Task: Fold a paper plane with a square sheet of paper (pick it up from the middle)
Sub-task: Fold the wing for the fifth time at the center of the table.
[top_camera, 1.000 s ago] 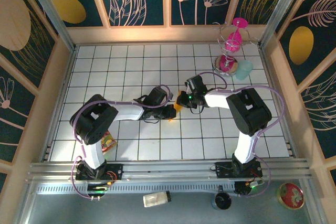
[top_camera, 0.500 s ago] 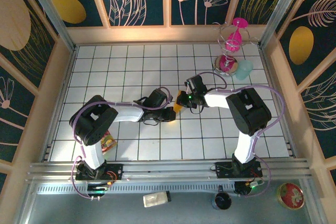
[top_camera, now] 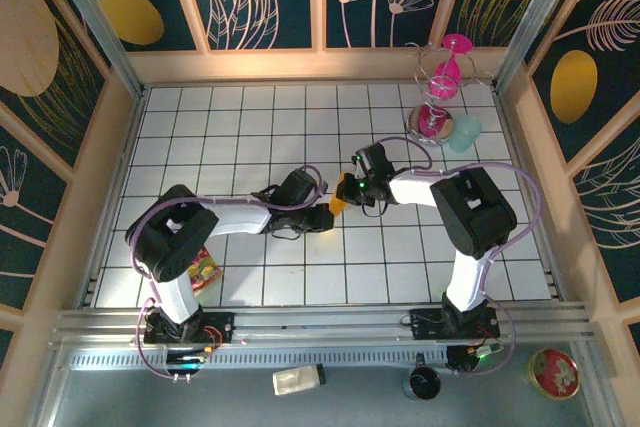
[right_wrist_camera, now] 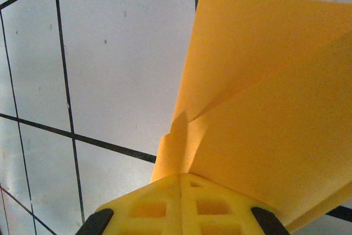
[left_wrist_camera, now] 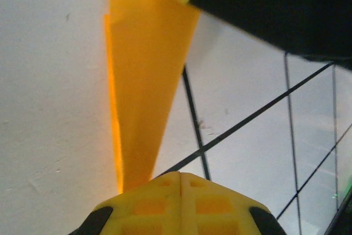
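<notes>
"Paper plane [top_camera: 340,207], where is it sitting?"
"Over the middle of the table [top_camera: 250,127], stretching between my arms. My left jaws are shut by its narrow tip, and my right jaws are pinching its wider end."

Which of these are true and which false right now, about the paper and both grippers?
1. The right gripper is shut on the paper. True.
2. The paper is an unfolded flat square. False: it is creased, with folded layers.
3. The left gripper pinches the paper's narrow end. False: it is shut beside it.
4. The snack packet lies between the two grippers. False: it lies beside the left arm's base.
</notes>
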